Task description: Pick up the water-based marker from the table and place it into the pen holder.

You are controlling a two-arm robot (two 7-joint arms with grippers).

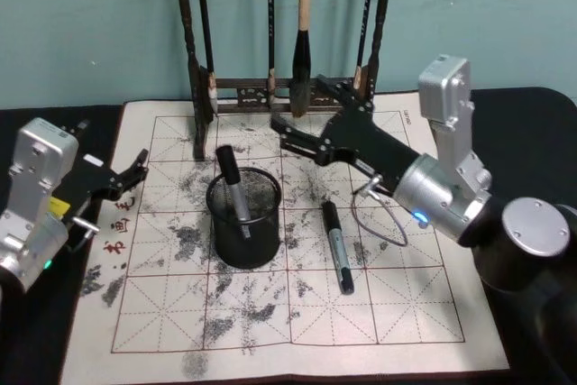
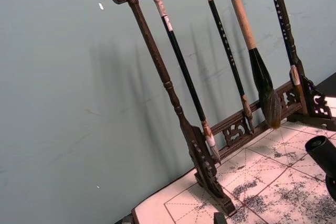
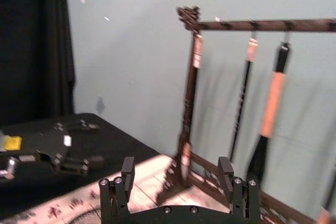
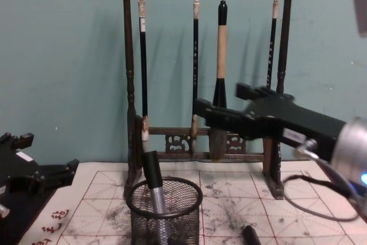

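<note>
A black wire-mesh pen holder (image 1: 244, 223) stands on the ink-stained practice mat (image 1: 406, 313). One black-capped, grey-bodied marker (image 1: 233, 188) leans inside it, cap up. A second water-based marker (image 1: 336, 247) lies flat on the mat just right of the holder. My right gripper (image 1: 279, 132) hangs open in the air behind and to the right of the holder, above the mat, with nothing between its fingers (image 3: 127, 170). My left gripper (image 1: 140, 169) rests open at the mat's left edge, apart from both markers. From the chest, the holder (image 4: 165, 207) shows low with its marker (image 4: 153, 185).
A tall dark wooden brush rack (image 1: 288, 87) with several hanging brushes stands at the back of the mat, close behind my right gripper. A grey cable (image 1: 374, 214) loops under the right wrist. Black cloth covers the table on both sides of the mat.
</note>
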